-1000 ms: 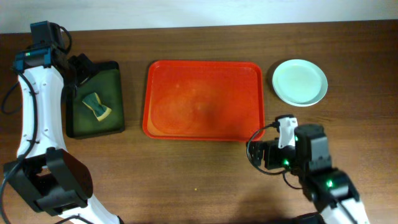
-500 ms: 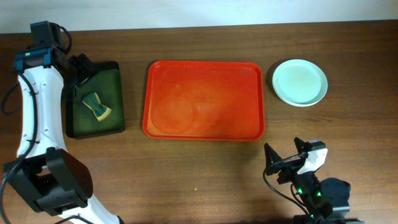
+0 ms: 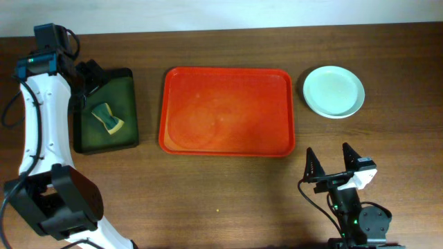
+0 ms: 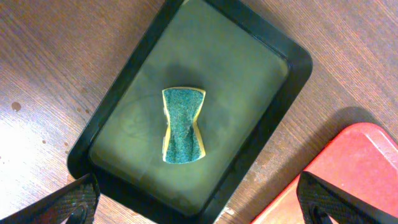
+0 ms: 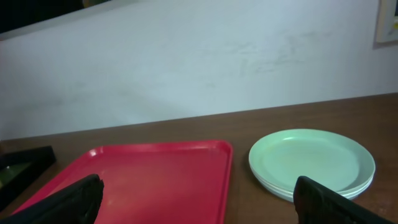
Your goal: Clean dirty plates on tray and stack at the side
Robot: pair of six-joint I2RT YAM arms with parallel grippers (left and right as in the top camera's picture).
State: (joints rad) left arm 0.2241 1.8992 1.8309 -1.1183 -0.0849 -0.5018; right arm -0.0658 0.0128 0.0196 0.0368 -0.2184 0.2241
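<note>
Left arm (image 3: 40, 117) is showing long white link shells and black joint housings – green LED glowing at the far end, black cable (image 3: 10, 111) looping off its left side. Right arm (image 3: 361, 220) is reading mostly black – white wrist block, green LEDs glowing. Fingers (image 5: 73, 196) are looking black, wedge-shaped.

1. Table (image 3: 208, 207): brown wood with a dark grain. The left wrist view shows a small dark speck (image 4: 15, 106) on it.
2. Dark tray (image 3: 123, 86): green-black and rectangular, with rounded corners and a raised rim. It lies flat on the table's left part.
3. Sponge (image 3: 107, 118): waisted in shape, green face up with a yellow edge. It lies flat near the dark tray's middle, clear of the rim.
4. Wall (image 5: 186, 62): pale and plain, behind the table's far edge.
5. Frame (image 5: 387, 22): one pale corner shows on the wall; the rest is cut off.
</note>
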